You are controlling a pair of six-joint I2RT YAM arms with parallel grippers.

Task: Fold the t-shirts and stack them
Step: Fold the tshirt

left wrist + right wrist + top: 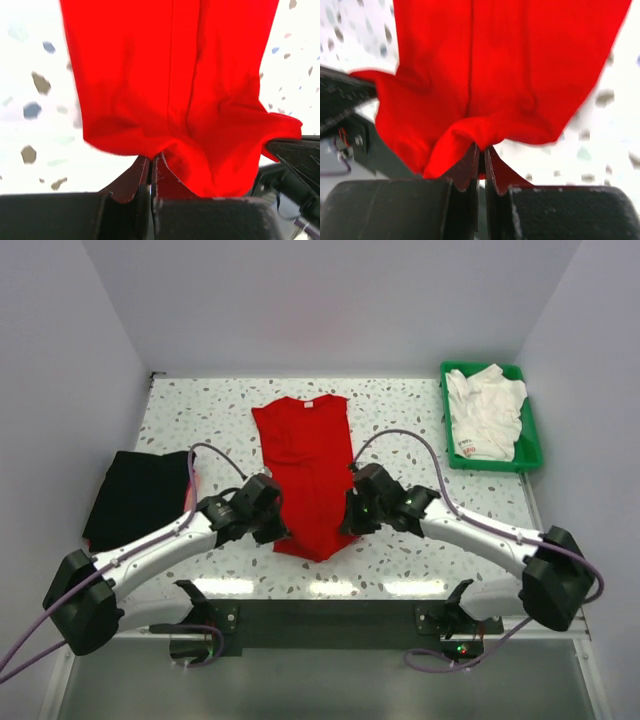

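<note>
We are pinching the near hem of the red t-shirt [303, 465] with both grippers. The left gripper [151, 167] is closed tight on a fold of cloth at the hem's left corner, its jaws pressed together with only fabric between them. The right gripper [481, 157] is doing the same at the right corner. The shirt is lying lengthwise in the middle of the table [200, 410] as a narrow strip, with its collar and small white label at the far end. Its near end is bunching into wrinkles between our two wrists.

The two grippers are crowding each other here (the right one is showing as a dark shape at the edge of the left wrist view). Their lilac cables [405, 437] are arching up over the table on either side of the shirt.

A black t-shirt [140, 495] is resting at the table's left edge, well apart from the red one. At the far right corner a green tray [535, 445] is holding crumpled white t-shirts [485, 415] with a bit of red print.

The table is showing white, speckled with grey and brown flecks. Plain pale walls are closing it in on the left, the right and the far side.
</note>
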